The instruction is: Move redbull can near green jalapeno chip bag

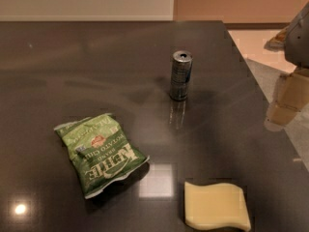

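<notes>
The redbull can [181, 75] stands upright on the dark table, right of centre, with its pull-tab top showing. The green jalapeno chip bag [100, 152] lies flat at the front left, well apart from the can. My gripper [285, 105] hangs at the right edge of the view, past the table's right edge, to the right of the can and away from it. It holds nothing that I can see.
A pale yellow wavy-edged sponge [216, 205] lies at the front right. The dark glossy table [96, 66] ends at a slanting right edge, with light floor [256, 42] beyond. A wall runs behind the table's far edge.
</notes>
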Available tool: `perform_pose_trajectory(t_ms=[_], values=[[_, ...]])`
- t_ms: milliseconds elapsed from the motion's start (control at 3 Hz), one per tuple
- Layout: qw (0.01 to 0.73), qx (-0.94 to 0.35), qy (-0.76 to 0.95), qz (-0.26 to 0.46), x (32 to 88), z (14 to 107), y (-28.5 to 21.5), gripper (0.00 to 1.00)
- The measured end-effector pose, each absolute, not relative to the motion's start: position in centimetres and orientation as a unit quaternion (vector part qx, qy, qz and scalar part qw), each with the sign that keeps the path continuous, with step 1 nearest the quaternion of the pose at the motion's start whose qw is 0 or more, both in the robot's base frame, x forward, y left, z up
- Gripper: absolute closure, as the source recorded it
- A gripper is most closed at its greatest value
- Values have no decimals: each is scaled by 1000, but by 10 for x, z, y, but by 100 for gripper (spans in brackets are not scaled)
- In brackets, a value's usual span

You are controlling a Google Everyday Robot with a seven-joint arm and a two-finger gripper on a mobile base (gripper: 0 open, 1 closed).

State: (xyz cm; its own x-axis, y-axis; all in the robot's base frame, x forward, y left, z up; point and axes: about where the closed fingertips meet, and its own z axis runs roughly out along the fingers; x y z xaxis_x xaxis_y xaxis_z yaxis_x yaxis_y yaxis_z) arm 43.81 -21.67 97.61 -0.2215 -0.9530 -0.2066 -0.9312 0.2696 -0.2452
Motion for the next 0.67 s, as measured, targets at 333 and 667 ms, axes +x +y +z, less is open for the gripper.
perform_pose_trajectory(t_ms=[333, 667], values=[[159, -603, 781, -34, 438, 976, -217, 0], [162, -609, 777, -17, 453, 971, -204, 0]])
